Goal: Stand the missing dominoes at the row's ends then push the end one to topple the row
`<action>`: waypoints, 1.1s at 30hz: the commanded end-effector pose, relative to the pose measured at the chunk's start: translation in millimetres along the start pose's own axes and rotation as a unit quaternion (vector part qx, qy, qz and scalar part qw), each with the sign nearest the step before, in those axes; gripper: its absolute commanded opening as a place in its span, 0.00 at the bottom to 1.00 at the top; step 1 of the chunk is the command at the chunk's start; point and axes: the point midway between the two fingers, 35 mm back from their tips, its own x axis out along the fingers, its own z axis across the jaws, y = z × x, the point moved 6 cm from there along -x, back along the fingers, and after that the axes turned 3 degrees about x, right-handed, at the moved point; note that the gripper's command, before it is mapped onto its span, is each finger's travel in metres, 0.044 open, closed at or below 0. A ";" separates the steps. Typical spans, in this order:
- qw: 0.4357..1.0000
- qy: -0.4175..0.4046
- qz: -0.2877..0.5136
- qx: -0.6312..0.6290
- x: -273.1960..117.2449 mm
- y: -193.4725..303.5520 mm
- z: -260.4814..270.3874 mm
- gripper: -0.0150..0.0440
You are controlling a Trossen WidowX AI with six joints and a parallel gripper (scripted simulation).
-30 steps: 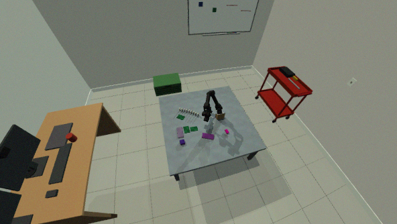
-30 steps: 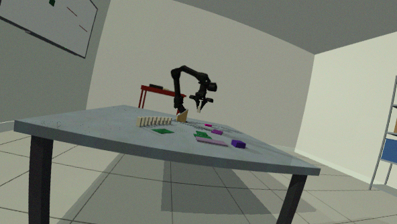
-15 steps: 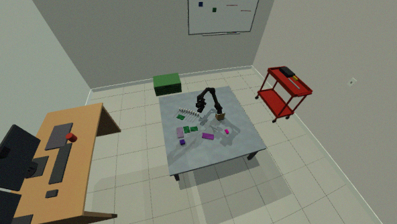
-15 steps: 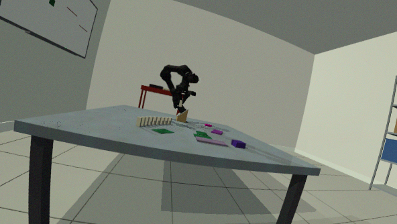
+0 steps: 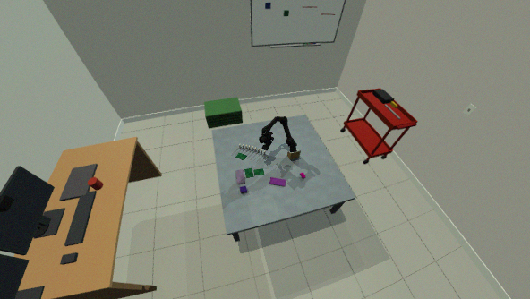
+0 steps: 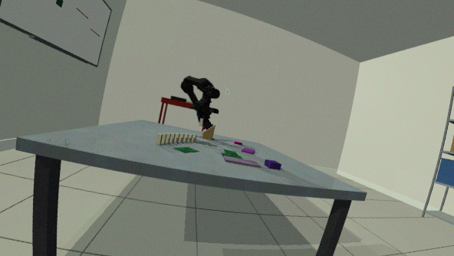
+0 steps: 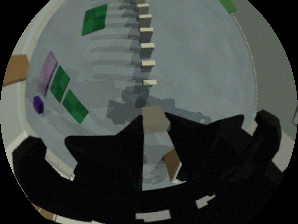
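A row of several cream dominoes [image 5: 252,149] [image 6: 176,139] [image 7: 147,46] stands upright and evenly spaced. My gripper [image 5: 267,147] [image 7: 153,117] is shut on a cream domino [image 7: 156,119] and holds it raised above the table, near the row's end on the arm's side. In the wrist view the row's nearest domino [image 7: 149,82] stands just beyond the held one, with a gap between them. The fingers hide the lower part of the held domino. Other loose dominoes cannot be made out.
A tan block [image 5: 294,155] [image 6: 208,132] stands by the arm's base. Green flat pieces [image 5: 241,156] [image 6: 186,149] [image 7: 95,20] lie beside the row. A mauve slab [image 5: 240,176], dark purple box [image 5: 243,190], magenta slab [image 5: 277,182] and small pink block [image 5: 303,175] lie farther off.
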 end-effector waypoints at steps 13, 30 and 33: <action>1.000 0.004 -0.002 -0.003 75.7 0.0 -3.0 0.44; 1.000 0.007 -0.005 -0.002 101.0 2.5 -8.4 0.44; 1.000 0.007 -0.005 -0.002 101.0 2.5 -8.4 0.57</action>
